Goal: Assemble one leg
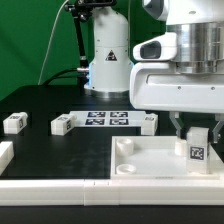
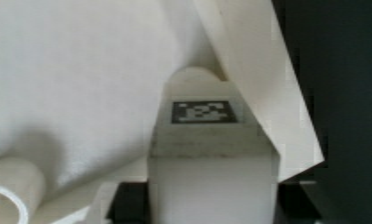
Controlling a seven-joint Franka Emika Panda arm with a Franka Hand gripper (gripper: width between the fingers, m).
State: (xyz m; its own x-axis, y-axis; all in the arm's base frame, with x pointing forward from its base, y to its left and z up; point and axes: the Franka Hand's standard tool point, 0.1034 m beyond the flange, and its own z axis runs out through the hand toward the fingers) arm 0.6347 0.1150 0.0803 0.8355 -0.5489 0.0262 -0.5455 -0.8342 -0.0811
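My gripper (image 1: 196,128) is shut on a white leg (image 1: 196,142) with a black-and-white tag on its face. It holds the leg upright over the large white square tray (image 1: 150,160), near the tray's corner at the exterior view's right. In the wrist view the held leg (image 2: 209,140) fills the middle between my dark fingers (image 2: 133,200), its tag facing the camera. Three more legs lie on the black table: one (image 1: 14,122) at the exterior view's left, one (image 1: 63,124) beside the marker board, one (image 1: 149,121) behind the tray.
The marker board (image 1: 107,120) lies flat on the table behind the tray. A white wall runs along the table's front edge (image 1: 60,185). The robot's white base (image 1: 108,60) stands at the back. A round socket (image 2: 12,185) of the tray shows in the wrist view.
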